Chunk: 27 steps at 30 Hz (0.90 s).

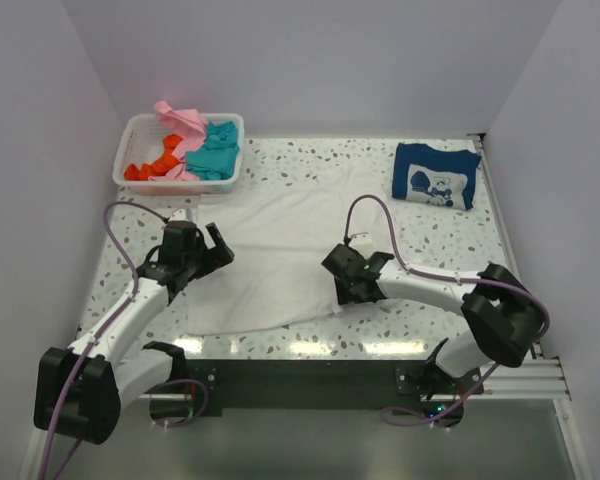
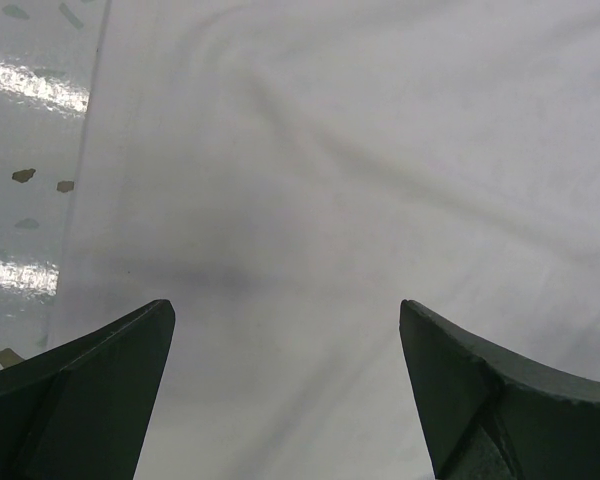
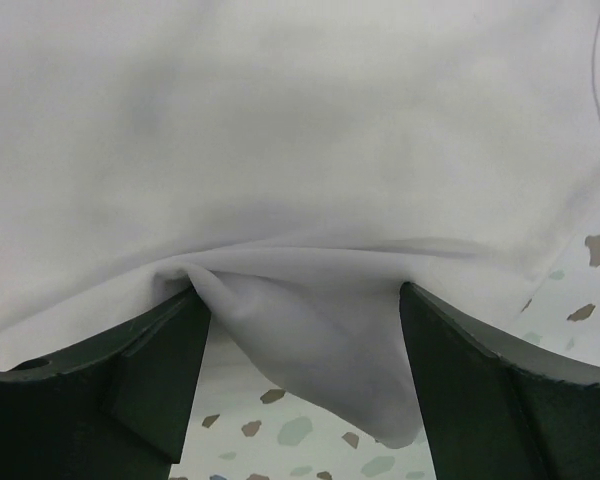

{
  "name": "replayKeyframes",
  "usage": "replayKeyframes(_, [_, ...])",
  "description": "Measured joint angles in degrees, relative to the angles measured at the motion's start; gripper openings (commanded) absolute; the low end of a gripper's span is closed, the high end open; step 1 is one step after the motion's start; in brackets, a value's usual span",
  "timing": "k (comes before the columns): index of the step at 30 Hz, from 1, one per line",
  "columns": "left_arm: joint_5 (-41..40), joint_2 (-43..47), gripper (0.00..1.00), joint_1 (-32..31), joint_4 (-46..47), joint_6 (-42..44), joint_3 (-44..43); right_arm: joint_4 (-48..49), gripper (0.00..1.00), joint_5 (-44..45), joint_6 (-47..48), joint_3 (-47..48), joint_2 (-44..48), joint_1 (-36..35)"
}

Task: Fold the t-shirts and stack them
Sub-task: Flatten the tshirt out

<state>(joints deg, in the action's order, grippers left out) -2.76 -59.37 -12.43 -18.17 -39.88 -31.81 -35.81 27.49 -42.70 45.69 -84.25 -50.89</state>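
The plain white t-shirt lies spread flat in the middle of the table. My left gripper is open and empty over the shirt's left part; in the left wrist view its jaws stand wide apart above smooth white cloth. My right gripper is open at the shirt's near right edge. In the right wrist view a loose fold of white cloth lies between the spread fingers, unpinched. The navy t-shirt with a white print lies folded at the back right.
A white slotted basket at the back left holds pink, teal and orange t-shirts. Speckled table shows to the right of the white shirt. White walls close in the left, back and right.
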Motion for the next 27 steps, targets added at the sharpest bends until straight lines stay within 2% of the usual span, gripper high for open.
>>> replayKeyframes(6, [-0.07, -0.72, 1.00, 0.00, 0.02, 0.00, 0.00, -0.87, 0.91, 1.81, 8.44, 8.04, -4.74, 1.55])
replayKeyframes(11, [-0.04, -1.05, 1.00, 0.00, 0.02, 0.00, 0.00, -1.88, 0.93, 0.37, 11.74, 10.54, -1.05, 1.53])
replayKeyframes(17, [-0.02, -1.05, 1.00, 0.00, 0.07, 0.00, 0.00, -2.36, 0.93, -11.28, 11.34, 0.85, 15.34, 1.53])
replayKeyframes(21, [0.00, -1.05, 1.00, 0.00, 0.09, 0.00, 0.00, -1.90, 0.90, -20.35, 9.62, -6.56, 24.26, 1.51])
replayKeyframes(24, [0.00, -1.05, 1.00, 0.00, 0.09, 0.00, 0.00, -1.66, 0.89, -25.31, 8.09, -10.80, 26.58, 1.20])
replayKeyframes(27, [0.00, -1.05, 1.00, 0.00, 0.09, 0.00, 0.02, -1.44, 0.88, -26.21, 6.78, -12.90, 26.18, 0.50])
